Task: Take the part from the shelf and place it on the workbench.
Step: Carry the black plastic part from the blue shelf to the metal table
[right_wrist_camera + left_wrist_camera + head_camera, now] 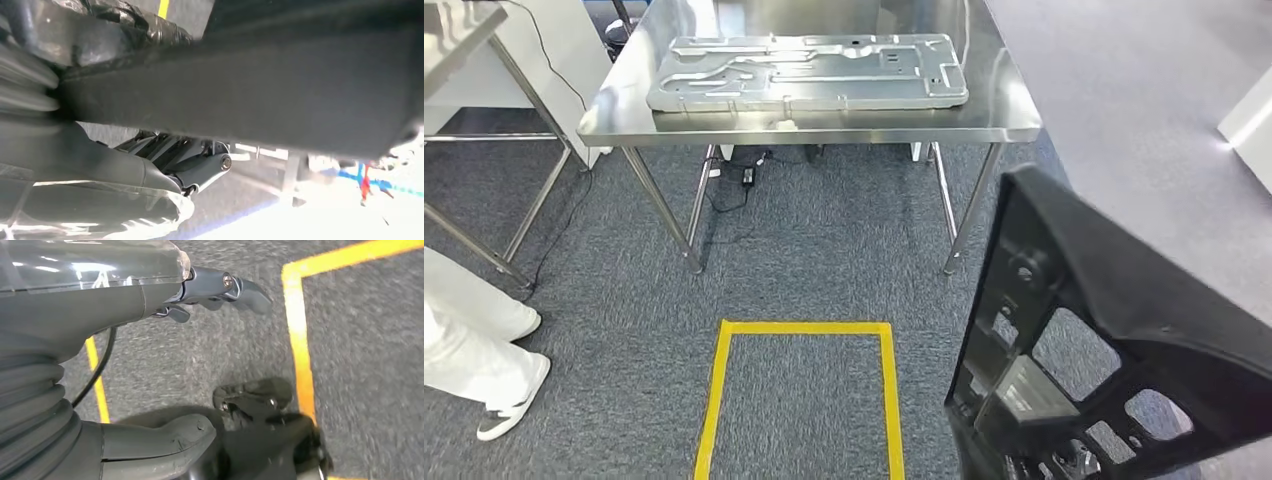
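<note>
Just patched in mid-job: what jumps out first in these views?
The big black plastic frame part with cut-out openings looms at the lower right of the head view, carried on the right hand. Ahead stands the stainless steel workbench, bearing a flat silver stamped metal panel. A yellow tape rectangle marks the grey carpet before it.

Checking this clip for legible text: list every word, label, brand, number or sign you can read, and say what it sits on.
None can be read.
The black part in the right hand: no lettering shows.
The metal plate on the workbench: stamped shapes, no text.
The yellow tape rectangle on the carpet: a plain floor marking, no words.
The left hand: no label shows.
</note>
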Motion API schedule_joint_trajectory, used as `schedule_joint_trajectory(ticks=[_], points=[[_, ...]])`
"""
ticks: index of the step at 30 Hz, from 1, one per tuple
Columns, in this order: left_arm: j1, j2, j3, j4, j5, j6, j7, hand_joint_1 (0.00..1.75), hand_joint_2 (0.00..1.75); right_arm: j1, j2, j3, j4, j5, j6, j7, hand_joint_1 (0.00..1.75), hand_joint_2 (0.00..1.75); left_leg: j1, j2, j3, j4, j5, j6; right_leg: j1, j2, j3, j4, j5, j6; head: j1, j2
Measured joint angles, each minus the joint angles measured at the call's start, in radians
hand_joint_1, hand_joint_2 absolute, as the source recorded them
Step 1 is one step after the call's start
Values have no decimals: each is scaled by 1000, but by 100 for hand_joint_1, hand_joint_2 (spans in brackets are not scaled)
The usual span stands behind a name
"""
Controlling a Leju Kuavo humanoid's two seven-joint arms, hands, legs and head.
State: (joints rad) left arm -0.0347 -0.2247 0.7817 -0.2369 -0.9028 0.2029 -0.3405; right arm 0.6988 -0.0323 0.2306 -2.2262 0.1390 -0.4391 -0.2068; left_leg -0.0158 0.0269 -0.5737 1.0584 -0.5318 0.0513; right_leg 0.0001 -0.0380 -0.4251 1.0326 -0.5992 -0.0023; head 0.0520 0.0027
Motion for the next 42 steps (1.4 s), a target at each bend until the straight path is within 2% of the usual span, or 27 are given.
schedule_joint_trajectory(ticks=[2, 3, 6, 7, 8, 9, 12, 13, 14, 16, 18, 20, 22, 23, 24, 25, 26, 27, 28, 30, 32, 34, 37, 39, 40, 41, 42], points=[[-2, 1, 1, 0, 0, 0, 0, 0, 175, 0, 1, -1, -1, 1, 1, 1, 175, 175, 8, -16, 31, -23, 11, 9, 0, 5, 8, 29, 2, 13, 1, 0], [-5, 1, 2, 0, 0, 0, 0, 0, 175, 0, 1, -3, -2, 1, 1, 0, 175, 175, 13, -22, 47, -32, 12, 12, -1, 14, -7, 61, -8, 19, 2, 0], [-8, 0, 4, 0, -4, 7, 2, 0, 175, -2, 5, -8, 2, -8, 9, -12, 175, 175, 19, -36, 74, -44, 7, 12, -10, 36, -125, 215, -81, 34, 2, 0], [-7, 0, 5, 0, -6, 14, 4, 0, 175, -4, 9, -12, 7, -12, 19, -19, 175, 175, 22, -41, 80, -45, 1, 10, -14, 37, -162, 244, -101, 37, 2, 0], [-6, 0, 5, 0, -8, 23, 7, 0, 175, -6, 16, -18, 13, -16, 33, -26, 175, 175, 24, -46, 89, -45, -7, 6, -18, 37, -187, 246, -104, 41, 2, 0], [-5, 0, 5, 0, -9, 30, 10, 0, 175, -8, 24, -25, 19, -17, 50, -31, 175, 175, 27, -54, 99, -45, -16, 1, -22, 38, -197, 218, -80, 45, 2, 0], [-4, 0, 8, 0, -9, 40, 15, 0, 175, -8, 50, -45, 37, -1, 94, -33, 175, 175, 36, -78, 131, -45, -45, -16, -32, 69, -192, 68, 74, 55, 2, 0], [-6, 0, 9, 0, -8, 40, 15, 0, 175, -5, 58, -50, 43, 10, 102, -30, 175, 175, 37, -83, 133, -45, -53, -23, -31, 80, -193, 45, 107, 50, 2, 0], [-8, 0, 11, 0, -7, 39, 15, 0, 175, -3, 65, -54, 49, 20, 108, -25, 175, 175, 38, -89, 136, -44, -57, -31, -28, 84, -195, 41, 116, 42, 2, 0], [-11, 1, 13, 0, -6, 37, 15, 0, 175, 0, 76, -60, 57, 36, 117, -18, 175, 175, 39, -95, 139, -44, -59, -45, -24, 74, -187, 35, 113, 20, 2, 0], [-13, 1, 14, 0, -6, 33, 14, 0, 175, 0, 88, -64, 62, 41, 122, -16, 175, 175, 39, -73, 127, -10, -67, -52, -27, 61, -166, 19, 109, 6, 1, 0], [-16, 1, 15, 0, -2, 23, 11, 0, 175, 0, 100, -66, 67, 42, 126, -16, 175, 175, 38, -43, 65, 96, -106, -57, -25, 48, -148, 7, 103, -6, 1, 0], [-17, 1, 17, 0, 6, 7, 7, 0, 175, -1, 107, -70, 73, 50, 127, -17, 175, 175, 37, -35, -20, 214, -149, -60, -19, 39, -136, 4, 90, -14, 1, 0], [-16, 1, 18, 0, 9, -1, 5, 0, 175, -1, 110, -72, 76, 58, 125, -17, 175, 175, 37, -34, -50, 242, -149, -59, -16, 37, -129, 4, 82, -16, 1, 0], [-14, 1, 18, 0, 11, -6, 3, 0, 175, -2, 113, -74, 78, 70, 121, -18, 175, 175, 35, -34, -63, 235, -126, -54, -13, 35, -119, 4, 74, -17, 1, 0], [-13, 1, 19, 0, 12, -10, 1, 0, 175, -5, 116, -76, 79, 83, 117, -19, 175, 175, 32, -33, -59, 195, -83, -46, -9, 34, -108, 3, 65, -18, 1, 0], [-11, 2, 20, 0, 12, -11, -1, 0, 175, -8, 119, -78, 78, 99, 113, -20, 175, 175, 26, -31, -44, 132, -31, -34, -6, 33, -95, 3, 56, -19, 1, 0], [-11, 3, 22, 0, 12, -12, -2, 0, 175, -13, 122, -81, 76, 116, 109, -18, 175, 175, 20, -27, -29, 77, 1, -22, -3, 31, -84, 2, 47, -17, 2, 0], [-12, 5, 23, 0, 12, -12, -3, 0, 175, -17, 124, -83, 73, 135, 108, -14, 175, 175, 13, -24, -15, 32, 12, -11, -2, 31, -77, 0, 40, -14, 1, 0], [-11, 9, 25, 0, 11, -12, -5, 0, 175, -20, 125, -87, 54, 182, 100, 1, 175, 175, 4, -22, -1, -6, -4, 2, -4, 29, -66, -2, 36, 0, 1, 0], [-4, 10, 29, 0, 10, -12, -7, 0, 175, -19, 125, -92, 23, 244, 81, 18, 175, 175, 7, -26, 27, -37, 5, 11, -6, 28, -51, 5, 40, 13, 1, 0], [2, 11, 32, 0, 6, -15, -9, 0, 175, -25, 124, -101, -8, 309, 59, 34, 175, 175, 14, -29, 67, -61, 13, 18, -7, 31, -58, 49, 32, 23, 1, 0], [1, 12, 36, 0, -3, -24, -9, 0, 175, -45, 118, -124, -47, 381, 38, 65, 175, 175, 18, -33, 103, -73, -4, 17, -12, 37, -174, 200, -28, 38, 1, 0], [3, 12, 37, 0, -11, -29, -7, 0, 175, -58, 105, -151, -61, 413, 34, 89, 175, 175, 21, -38, 131, -75, -27, 12, -19, 37, -241, 236, -59, 48, 1, 0], [6, 12, 37, 0, -14, -31, -6, 0, 175, -63, 97, -169, -66, 423, 34, 99, 175, 175, 23, -40, 148, -76, -42, 9, -22, 37, -253, 211, -49, 51, 2, 0], [8, 12, 37, 0, -17, -32, -4, 0, 175, -68, 90, -187, -71, 430, 35, 106, 175, 175, 25, -42, 166, -76, -57, 5, -25, 36, -256, 164, -12, 52, 1, 0], [11, 12, 38, 0, -19, -33, -4, 0, 175, -70, 83, -205, -74, 434, 36, 110, 175, 175, 26, -42, 183, -75, -74, 1, -26, 36, -257, 117, 55, 50, 2, 0]])
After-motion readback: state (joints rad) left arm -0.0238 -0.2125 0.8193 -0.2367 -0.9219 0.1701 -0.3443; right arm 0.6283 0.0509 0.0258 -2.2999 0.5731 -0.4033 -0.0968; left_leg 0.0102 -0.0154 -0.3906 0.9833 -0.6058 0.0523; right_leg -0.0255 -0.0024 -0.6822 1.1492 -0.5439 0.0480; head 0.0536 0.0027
